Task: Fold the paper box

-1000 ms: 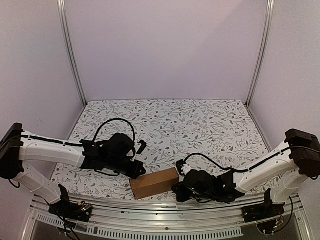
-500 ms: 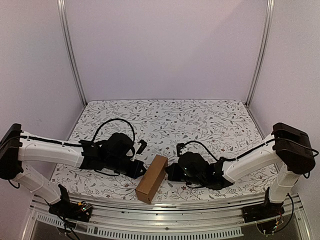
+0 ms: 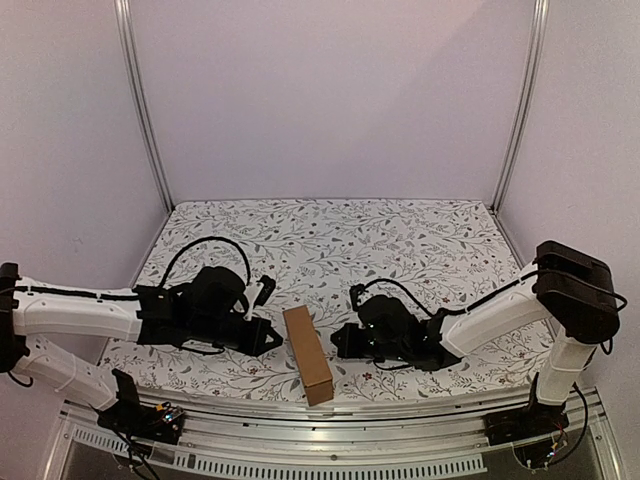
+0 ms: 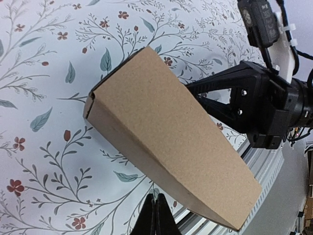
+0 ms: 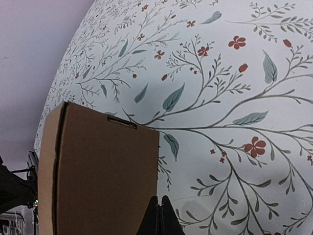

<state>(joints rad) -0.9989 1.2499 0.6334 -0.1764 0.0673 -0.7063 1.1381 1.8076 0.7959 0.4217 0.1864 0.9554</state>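
The paper box [image 3: 307, 353] is a closed, elongated brown cardboard box lying on the floral mat, its long axis running from the middle toward the near edge. It fills the left wrist view [image 4: 171, 137] and the lower left of the right wrist view [image 5: 98, 176]. My left gripper [image 3: 274, 336] sits just left of the box, shut and empty, its tips [image 4: 155, 215] just short of the box's side. My right gripper [image 3: 338, 342] lies just right of the box, also shut with nothing in it, its tips [image 5: 159, 215] by the box's right edge.
The floral mat [image 3: 400, 250] covers the table. A metal rail [image 3: 320, 420] runs along the near edge, close to the box's near end. Upright frame posts [image 3: 140, 100] stand at the back corners against the plain walls.
The box has turned from lying crosswise to pointing toward the near edge. The right gripper swept leftward and farther in; the left gripper drew back to the left.
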